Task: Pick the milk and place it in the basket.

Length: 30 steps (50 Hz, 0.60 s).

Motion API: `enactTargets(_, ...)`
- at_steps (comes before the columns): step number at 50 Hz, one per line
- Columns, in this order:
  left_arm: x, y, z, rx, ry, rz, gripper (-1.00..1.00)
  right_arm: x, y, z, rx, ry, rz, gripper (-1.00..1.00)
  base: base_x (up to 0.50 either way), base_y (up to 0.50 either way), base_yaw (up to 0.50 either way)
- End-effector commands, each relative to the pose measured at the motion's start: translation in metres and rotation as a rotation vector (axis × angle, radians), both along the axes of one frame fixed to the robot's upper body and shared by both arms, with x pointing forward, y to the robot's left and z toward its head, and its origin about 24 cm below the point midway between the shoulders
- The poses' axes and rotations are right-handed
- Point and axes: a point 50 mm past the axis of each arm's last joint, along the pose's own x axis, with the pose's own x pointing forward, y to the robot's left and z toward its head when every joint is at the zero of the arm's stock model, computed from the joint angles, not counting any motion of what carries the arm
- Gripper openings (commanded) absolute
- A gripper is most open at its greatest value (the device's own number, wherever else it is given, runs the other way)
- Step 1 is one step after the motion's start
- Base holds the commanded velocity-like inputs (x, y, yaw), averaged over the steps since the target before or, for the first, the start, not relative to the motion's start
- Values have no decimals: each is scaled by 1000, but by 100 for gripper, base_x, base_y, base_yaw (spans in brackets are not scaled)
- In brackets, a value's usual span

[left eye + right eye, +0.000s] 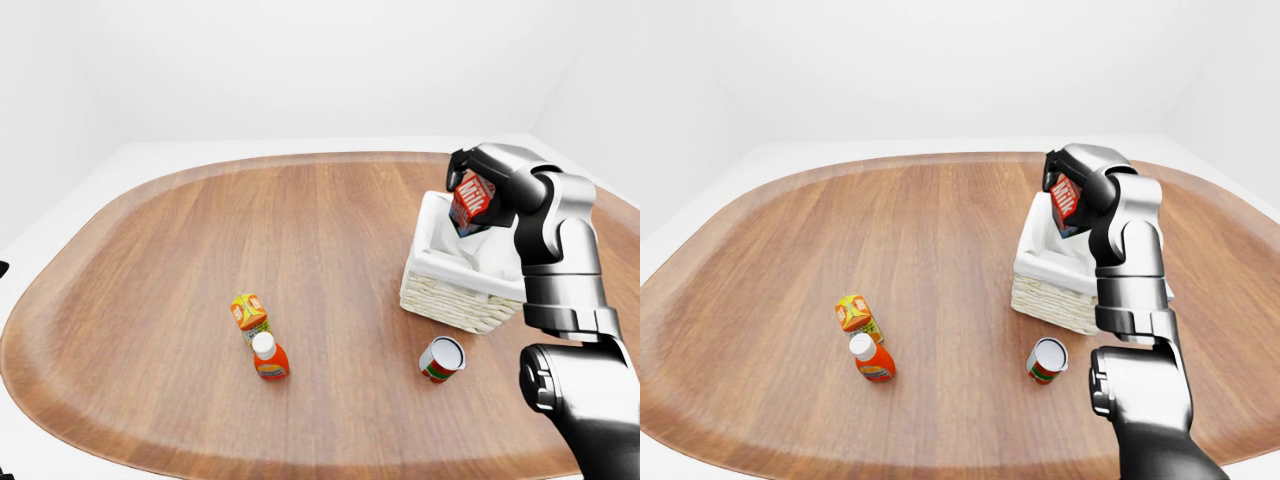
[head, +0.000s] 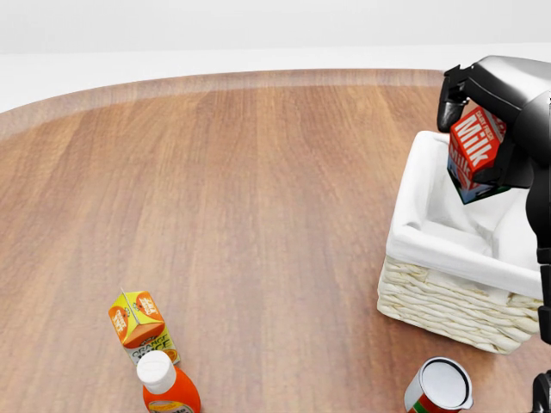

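My right hand (image 2: 482,112) grips the red milk carton (image 2: 475,153), tilted over the white-lined wicker basket (image 2: 448,297) at three o'clock; released now, it could topple against the liner.

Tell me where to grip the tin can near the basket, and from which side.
Grip the can round its cylindrical wall, coming down from above. It stands upright on the table, silver lid up, apart from the basket, so its sides look free. The right hand is shut on the milk carton over the basket, so it must let go first.
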Motion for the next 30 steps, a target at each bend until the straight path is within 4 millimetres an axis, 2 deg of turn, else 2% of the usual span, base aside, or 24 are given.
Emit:
enactTargets(1,0,0,0,0,0,1,100,1,-13,3,30,10,-22,-100,0,0,0)
enactTargets(18,0,0,0,-1,0,1,100,8,-15,-14,147,85,5,-100,0,0,0)
enactTargets(30,0,0,0,-1,-1,0,100,9,-25,-19,219,0,-17,-100,0,0,0)
